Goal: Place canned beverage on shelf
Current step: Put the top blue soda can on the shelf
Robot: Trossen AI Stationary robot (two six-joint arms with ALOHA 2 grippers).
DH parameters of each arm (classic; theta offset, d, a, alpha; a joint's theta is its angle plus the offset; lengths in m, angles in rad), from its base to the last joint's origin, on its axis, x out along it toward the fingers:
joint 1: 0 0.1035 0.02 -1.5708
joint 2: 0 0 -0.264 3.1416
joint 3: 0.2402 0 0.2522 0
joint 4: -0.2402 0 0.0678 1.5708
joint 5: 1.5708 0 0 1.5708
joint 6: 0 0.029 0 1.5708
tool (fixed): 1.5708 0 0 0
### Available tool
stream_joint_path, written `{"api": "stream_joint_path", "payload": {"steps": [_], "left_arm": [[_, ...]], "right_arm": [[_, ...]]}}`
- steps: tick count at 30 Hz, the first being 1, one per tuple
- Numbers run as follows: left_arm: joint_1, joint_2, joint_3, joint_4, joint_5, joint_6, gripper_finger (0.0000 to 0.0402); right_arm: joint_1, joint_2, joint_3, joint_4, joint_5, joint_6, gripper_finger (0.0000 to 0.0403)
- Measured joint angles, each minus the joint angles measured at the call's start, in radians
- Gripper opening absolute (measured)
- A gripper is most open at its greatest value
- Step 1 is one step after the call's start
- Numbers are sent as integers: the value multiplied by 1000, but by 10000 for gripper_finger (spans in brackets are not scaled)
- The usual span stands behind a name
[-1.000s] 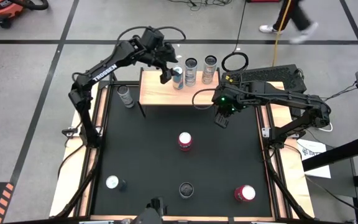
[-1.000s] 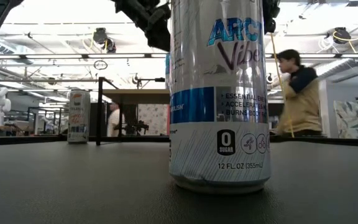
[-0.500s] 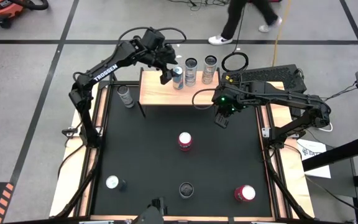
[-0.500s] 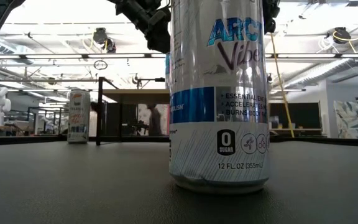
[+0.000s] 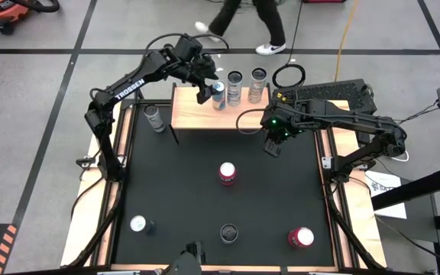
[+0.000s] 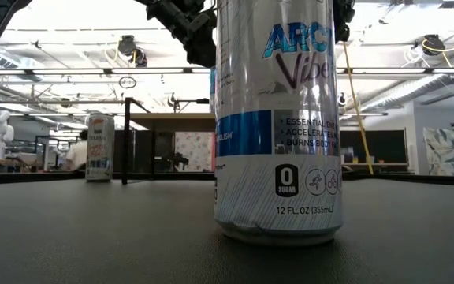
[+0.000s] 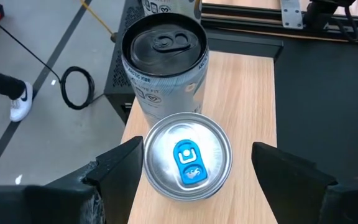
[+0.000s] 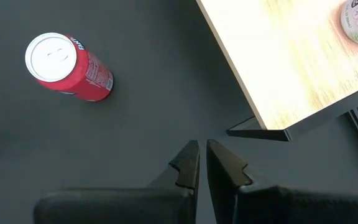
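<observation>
**Shelf and can stock, one moment**

- Shelf (image 5: 197,114): light-wood board on thin black legs, standing at the far edge of the black table (image 5: 189,191). Landmark for all entries below.
- Blue-tab can (image 7: 187,155): silver top, upright on the shelf, first in a row of three along the shelf's far side. The left gripper (image 5: 208,85) is directly over it, fingers (image 7: 120,165) spread wide on either side of the can with a clear gap at one flank only; not touching it.
- Dark-top can (image 7: 163,68): upright on the shelf, just beside the blue-tab can, next in the row.
- Third shelf can (image 5: 259,82): upright, at the end of the row nearest the right arm.
- Right gripper (image 8: 199,163): over the table just off the shelf's near corner on the right arm's side, fingers pressed together, holding nothing.
- Red can (image 8: 67,67): upright on the table, near the shelf's front edge, in mid-table.
- Second red can (image 5: 300,237): on the table, well apart from the shelf.
- Grey can (image 5: 154,118): upright on the table, just beside the shelf's left end.
- White-and-blue can (image 6: 278,118): on the table, well apart from the shelf, close to the low camera.
- Person (image 5: 243,23): on the floor beyond the shelf.
</observation>
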Motion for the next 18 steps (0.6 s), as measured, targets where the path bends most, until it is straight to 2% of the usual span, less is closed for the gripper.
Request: {"api": "stream_joint_path", "payload": {"steps": [18], "left_arm": [[6,60,-1,-19,-5,0,301]], "right_arm": [[0,0,0,-2,0,-1,13]]}}
